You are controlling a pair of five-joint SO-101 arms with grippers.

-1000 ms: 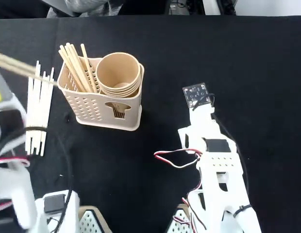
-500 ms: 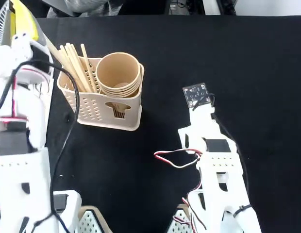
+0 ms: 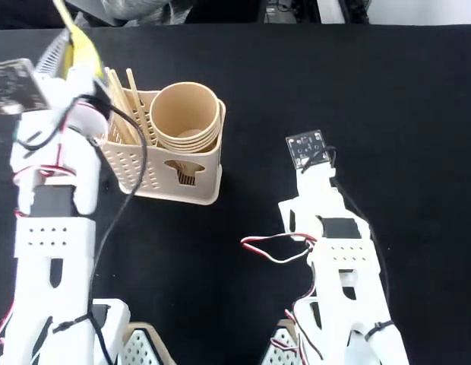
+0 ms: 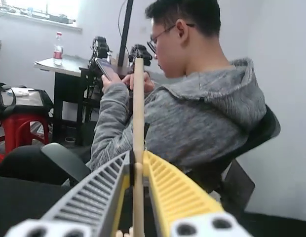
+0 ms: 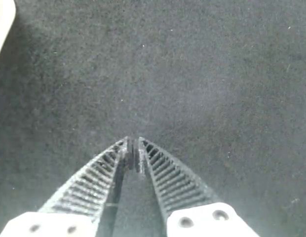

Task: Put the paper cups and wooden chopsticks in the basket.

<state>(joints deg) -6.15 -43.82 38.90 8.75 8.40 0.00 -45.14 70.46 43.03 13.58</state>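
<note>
A cream perforated basket [image 3: 163,171] stands on the black table, left of centre. Inside it are stacked paper cups [image 3: 184,114] and several wooden chopsticks [image 3: 125,106] leaning at its left end. My left gripper [image 3: 72,49] hovers over that left end, tilted upward. In the left wrist view it [image 4: 137,160] is shut on one wooden chopstick [image 4: 138,108], which stands up between the grey and yellow fingers. My right gripper [image 5: 132,148] is shut on nothing, low over bare table to the right of the basket.
The right arm [image 3: 334,243] lies along the table's right half with a red and white cable [image 3: 270,249] looping off its left side. A pale corner of the basket [image 5: 2,24] edges the right wrist view. Black cloth [image 3: 387,91] stretches behind and right.
The left arm swung from the table's left edge across and down to the basket's left end, carrying the chopstick. The right arm has not moved.
</note>
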